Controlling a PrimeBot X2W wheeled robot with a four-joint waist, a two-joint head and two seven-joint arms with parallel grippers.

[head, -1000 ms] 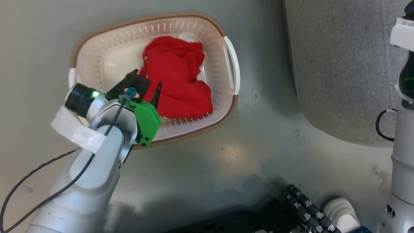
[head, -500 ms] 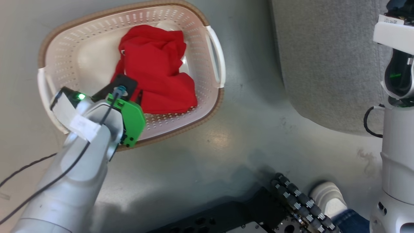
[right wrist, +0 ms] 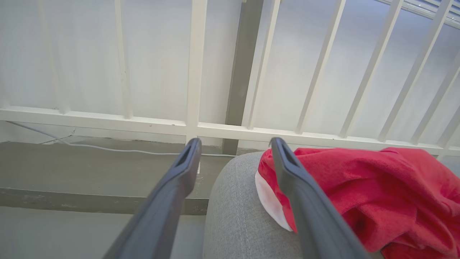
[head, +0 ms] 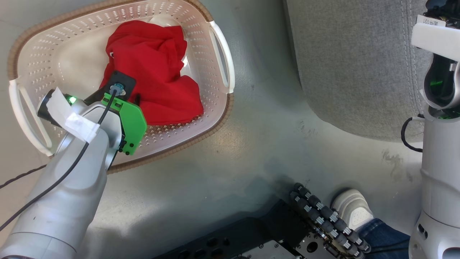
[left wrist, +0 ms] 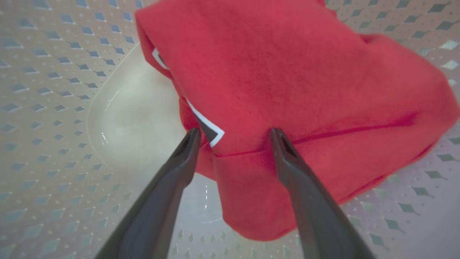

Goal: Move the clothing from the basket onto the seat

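The cream perforated basket [head: 221, 61] sits on the floor at the upper left of the head view. A heap of red clothing [head: 151, 75] lies in it. My left arm reaches down into the basket. In the left wrist view my left gripper [left wrist: 233, 135] is open, its fingertips [left wrist: 190, 138] either side of a fold of the clothing [left wrist: 287, 79] with white and black trim. The basket wall [left wrist: 54, 90] lies behind. My right gripper [right wrist: 234, 141] hangs open and empty over the grey seat [right wrist: 237, 208], beside a red garment [right wrist: 377, 187] lying on it. The seat [head: 352, 64] fills the head view's upper right.
A person's white shoe [head: 352, 210] and jeans leg stand at the lower right, next to my black base with its rollers [head: 323, 216]. My right forearm [head: 438, 144] rises along the right edge. Behind the seat are a white railing [right wrist: 194, 72] and a floor cable [right wrist: 107, 148].
The head camera has shifted, sliding the whole picture left. My left gripper has gone lower into the basket, closer onto the red clothing. Both grippers stay open.
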